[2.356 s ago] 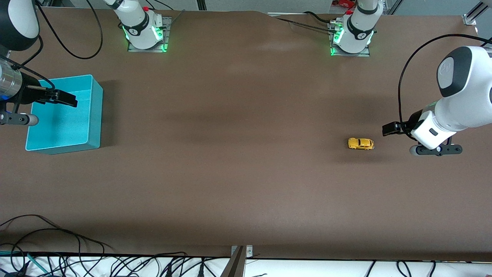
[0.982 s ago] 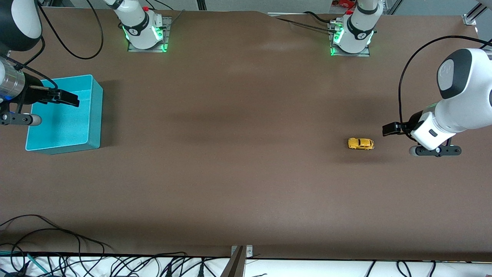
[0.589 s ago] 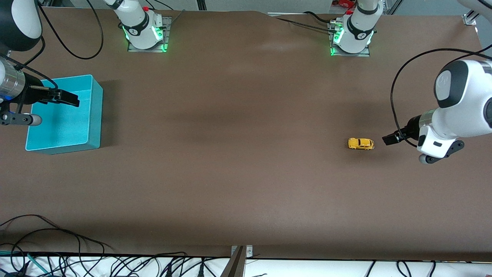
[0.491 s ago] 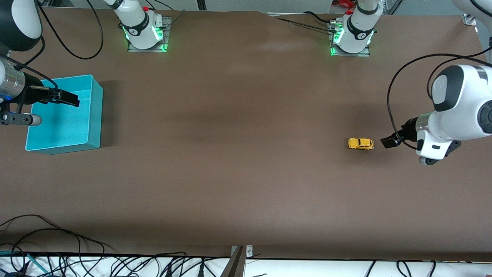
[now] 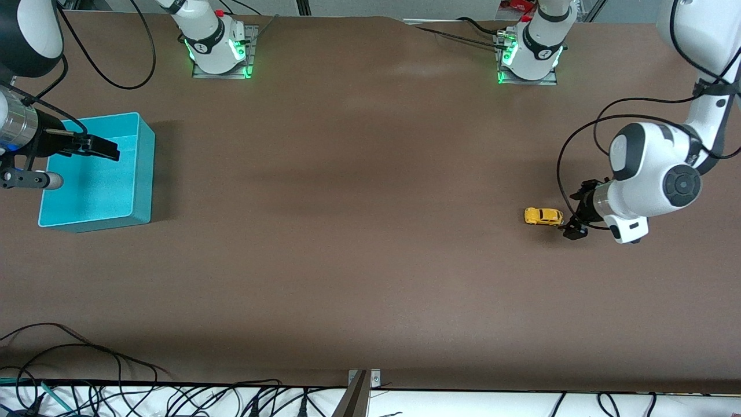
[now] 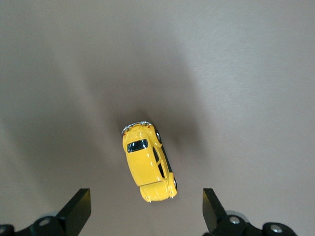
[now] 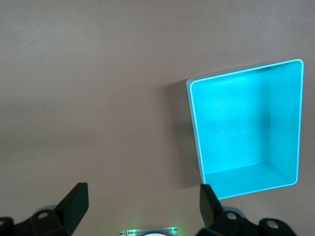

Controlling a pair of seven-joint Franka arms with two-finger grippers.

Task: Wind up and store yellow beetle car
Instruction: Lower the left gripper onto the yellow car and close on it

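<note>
The yellow beetle car [image 5: 543,216] stands on the brown table toward the left arm's end. My left gripper [image 5: 578,212] is open and empty, still well above the table, near the car's end. In the left wrist view the car [image 6: 147,164] lies just ahead of my left gripper [image 6: 145,210]. One end of the car reaches the line of the wide-apart fingertips [image 6: 78,204] and touches neither. My right gripper [image 5: 99,147] is open and empty, and waits over the teal bin [image 5: 98,191]. In the right wrist view the gripper [image 7: 142,202] shows beside the empty bin [image 7: 246,128].
The two arm bases with green lights [image 5: 219,55] [image 5: 529,58] stand along the table edge farthest from the front camera. Loose cables [image 5: 87,370] lie at the edge nearest to it. Open brown table lies between car and bin.
My left arm has swung round and brought its gripper down close to the car's end, with the wrist turned. The car and my right arm have not moved.
</note>
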